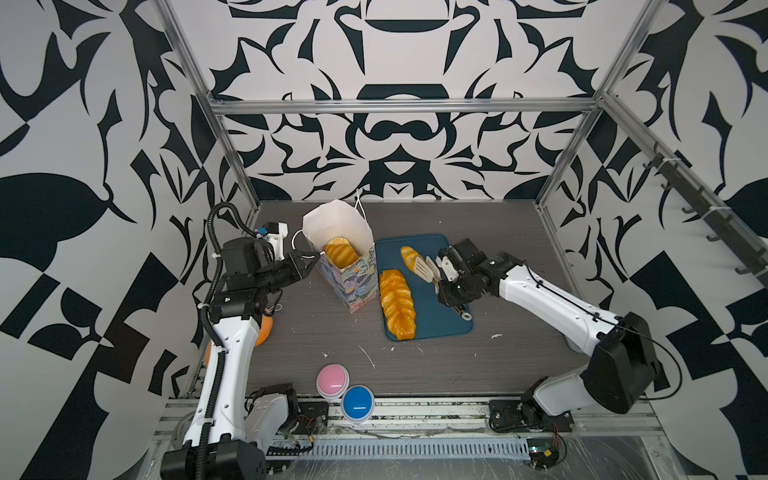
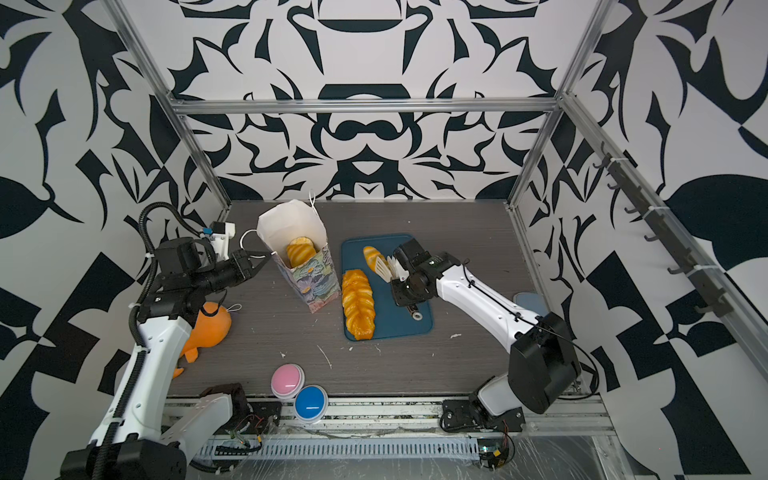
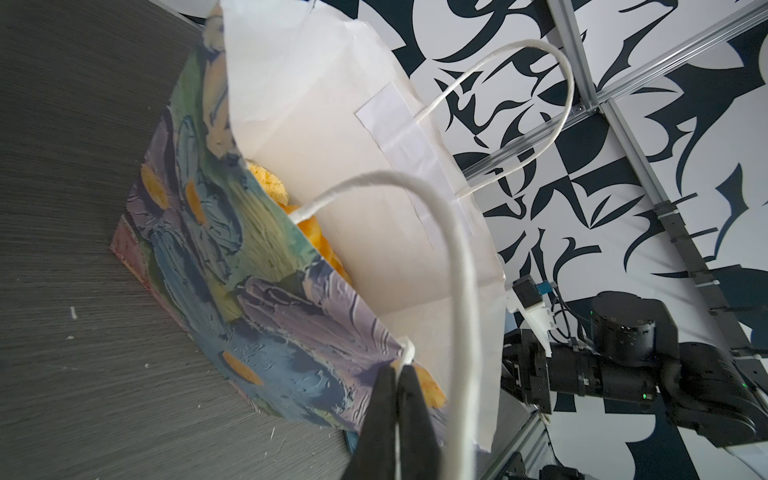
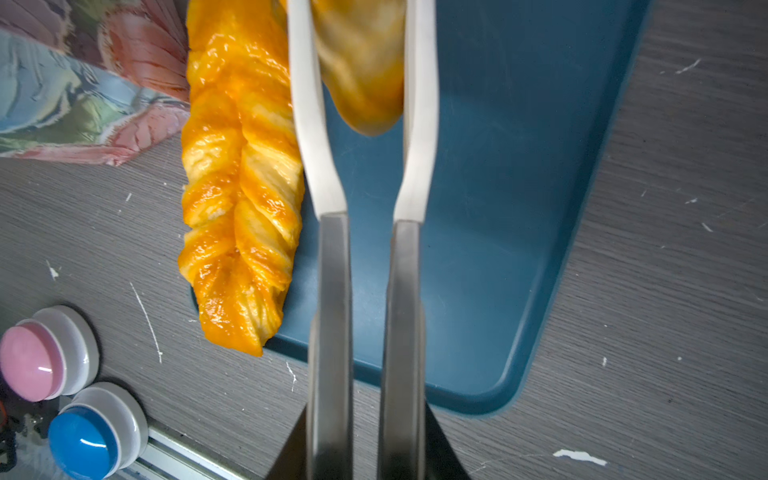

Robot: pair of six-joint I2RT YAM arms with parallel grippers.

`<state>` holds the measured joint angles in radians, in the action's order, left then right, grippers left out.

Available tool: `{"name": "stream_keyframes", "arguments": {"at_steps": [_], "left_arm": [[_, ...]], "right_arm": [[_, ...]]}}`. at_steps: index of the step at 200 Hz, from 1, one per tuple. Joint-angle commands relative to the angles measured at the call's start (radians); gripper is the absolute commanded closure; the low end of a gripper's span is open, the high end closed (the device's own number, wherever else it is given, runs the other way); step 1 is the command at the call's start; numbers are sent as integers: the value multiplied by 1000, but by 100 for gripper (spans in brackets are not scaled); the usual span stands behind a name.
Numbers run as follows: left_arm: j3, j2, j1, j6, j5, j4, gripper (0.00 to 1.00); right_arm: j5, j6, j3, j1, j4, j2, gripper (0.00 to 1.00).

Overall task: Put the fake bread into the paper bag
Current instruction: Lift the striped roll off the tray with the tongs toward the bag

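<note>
The paper bag [image 1: 351, 286] [image 2: 312, 284] [image 3: 270, 291] stands upright and open on the table, with golden fake bread [image 1: 340, 254] [image 2: 300, 253] [image 3: 320, 237] inside. My left gripper [image 1: 312, 259] [image 2: 262, 258] [image 3: 399, 368] is shut on the bag's near rim, at the foot of a cord handle. My right gripper [image 1: 441, 275] [image 2: 401, 272] [image 4: 368, 449] is shut on metal tongs [image 4: 332, 270]. The tongs' white tips clamp a small striped pastry [image 1: 409, 257] [image 2: 371, 255] [image 4: 361, 75] over the blue tray [image 1: 440, 320] [image 4: 498, 208]. A long braided loaf [image 1: 397, 303] [image 2: 357, 303] [image 4: 241, 199] lies along the tray's edge by the bag.
A pink button [image 1: 332, 380] and a blue button [image 1: 358, 402] sit near the table's front edge. An orange plush toy [image 2: 212, 322] lies behind my left arm. Metal frame posts border the table at the back and sides.
</note>
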<state>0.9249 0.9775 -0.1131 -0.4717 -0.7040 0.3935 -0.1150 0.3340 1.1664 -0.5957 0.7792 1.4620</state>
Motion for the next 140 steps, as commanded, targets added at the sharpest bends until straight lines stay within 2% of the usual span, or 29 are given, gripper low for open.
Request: {"name": "stream_keyframes", "arguments": {"at_steps": [1, 140], "left_arm": [[5, -9, -3, 1, -15, 13, 100], [7, -13, -3, -1, -15, 18, 100]], "right_arm": [[-17, 7, 31, -3, -55, -64, 69], [-39, 8, 57, -4, -129, -235, 70]]}}
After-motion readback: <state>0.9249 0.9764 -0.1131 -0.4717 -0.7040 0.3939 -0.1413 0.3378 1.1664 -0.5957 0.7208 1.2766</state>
